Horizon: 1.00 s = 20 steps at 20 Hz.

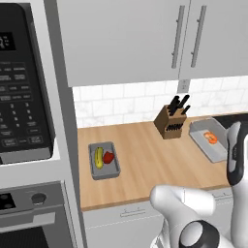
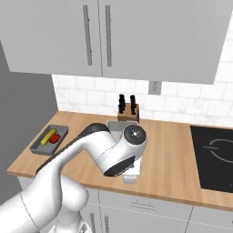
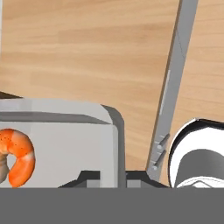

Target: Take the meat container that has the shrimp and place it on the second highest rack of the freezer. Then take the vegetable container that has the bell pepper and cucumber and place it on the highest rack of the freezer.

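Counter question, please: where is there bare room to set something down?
The widest bare wood lies between the vegetable tray and the knife block, running to the counter front edge. It is crowded around the shrimp tray, where the arm works beside the cooktop.

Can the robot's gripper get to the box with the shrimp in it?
Probably yes. The gripper hangs right over the wall of the shrimp container, and nothing lies between them on the counter.
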Motion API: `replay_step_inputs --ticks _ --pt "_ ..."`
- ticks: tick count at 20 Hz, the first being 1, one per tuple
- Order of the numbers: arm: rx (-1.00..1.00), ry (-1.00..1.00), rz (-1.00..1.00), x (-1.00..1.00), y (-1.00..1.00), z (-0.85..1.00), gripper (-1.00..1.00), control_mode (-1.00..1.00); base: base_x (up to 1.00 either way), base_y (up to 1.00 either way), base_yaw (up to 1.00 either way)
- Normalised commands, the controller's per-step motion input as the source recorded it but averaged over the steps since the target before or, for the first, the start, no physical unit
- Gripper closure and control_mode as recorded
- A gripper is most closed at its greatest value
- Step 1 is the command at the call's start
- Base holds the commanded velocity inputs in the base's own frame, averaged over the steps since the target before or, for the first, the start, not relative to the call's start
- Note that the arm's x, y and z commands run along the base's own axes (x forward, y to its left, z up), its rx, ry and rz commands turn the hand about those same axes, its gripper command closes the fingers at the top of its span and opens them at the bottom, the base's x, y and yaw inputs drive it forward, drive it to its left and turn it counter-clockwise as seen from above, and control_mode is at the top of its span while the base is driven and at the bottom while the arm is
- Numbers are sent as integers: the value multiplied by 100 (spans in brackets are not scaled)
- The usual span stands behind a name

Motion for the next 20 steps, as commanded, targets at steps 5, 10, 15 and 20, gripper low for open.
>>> replay_step_inputs --ticks 5,10,15,20 --pt "0 -8 0 -17 20 49 100 -100 0 0 0" --pt "0 -4 0 -2 40 65 100 -100 0 0 0" --pt "0 -1 0 -5 11 10 100 100 -47 48 4" --pt "0 0 0 0 0 0 100 100 -99 61 14"
